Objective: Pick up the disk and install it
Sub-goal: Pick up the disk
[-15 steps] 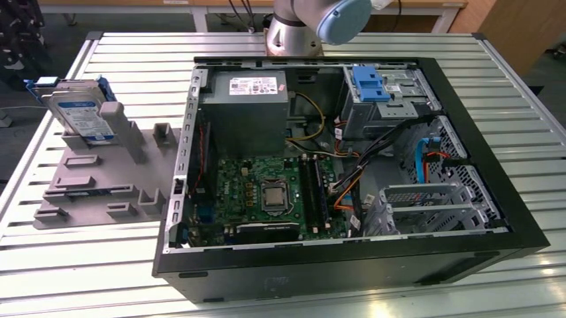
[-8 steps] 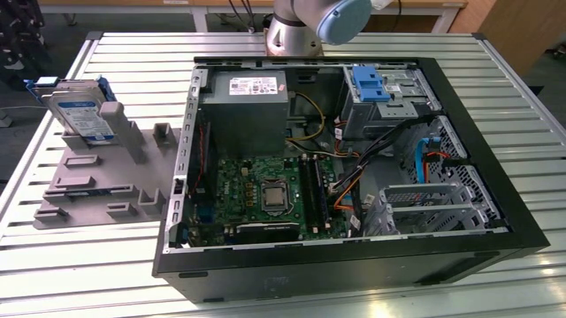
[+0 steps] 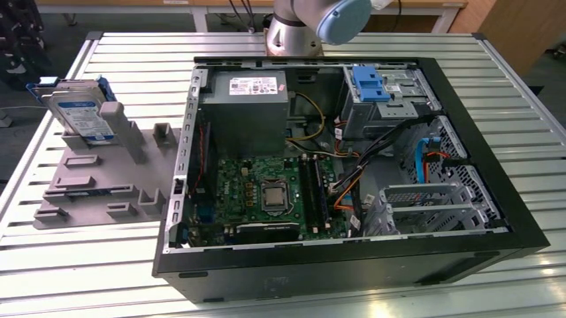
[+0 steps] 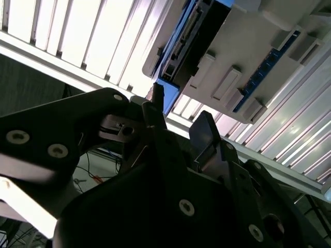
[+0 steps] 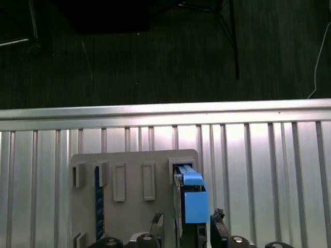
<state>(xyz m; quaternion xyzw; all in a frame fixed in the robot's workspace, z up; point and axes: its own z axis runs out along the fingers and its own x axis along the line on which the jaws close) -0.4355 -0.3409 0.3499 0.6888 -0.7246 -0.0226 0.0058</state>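
A slatted metal table (image 3: 115, 46) carries an open computer case (image 3: 354, 265) that fills the centre and right of the exterior view, with the arm (image 3: 296, 30) at top centre. At the left lies a grey holder (image 3: 97, 179). The disk (image 3: 79, 112) stands upright in it, in the upper left of the frame. In both wrist views the gripper (image 4: 178, 103) hangs near the disk, jaws spread, pinching nothing.
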